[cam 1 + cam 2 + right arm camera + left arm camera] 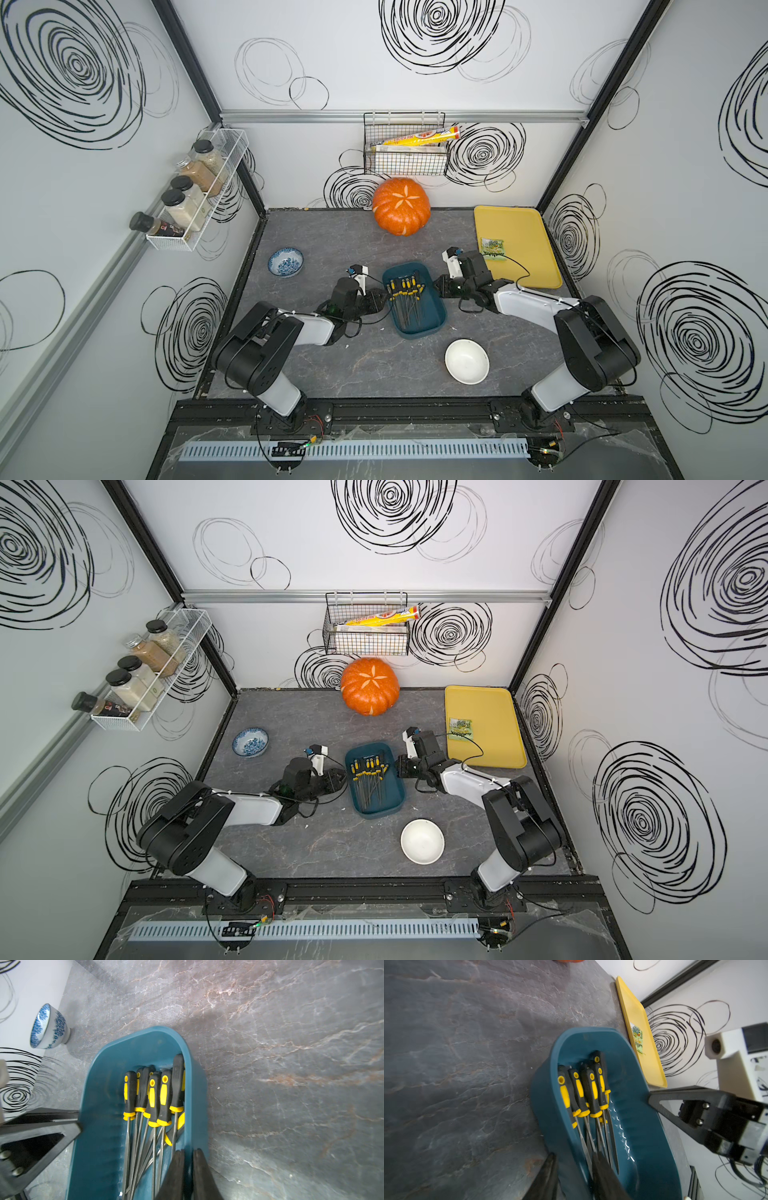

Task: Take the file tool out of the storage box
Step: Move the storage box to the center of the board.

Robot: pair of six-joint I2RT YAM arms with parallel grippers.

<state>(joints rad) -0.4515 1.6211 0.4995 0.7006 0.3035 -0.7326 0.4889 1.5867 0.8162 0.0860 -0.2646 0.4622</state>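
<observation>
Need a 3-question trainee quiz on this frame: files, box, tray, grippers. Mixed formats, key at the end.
1. Fill in: the left gripper and the right gripper each have one finger on either side of a wall of the ____.
2. True or false: the files lie on the yellow tray.
3. The green packet lies: A in the storage box; B on the yellow tray; C in the right gripper.

Key
1. storage box
2. False: they lie in the storage box.
3. B
</observation>
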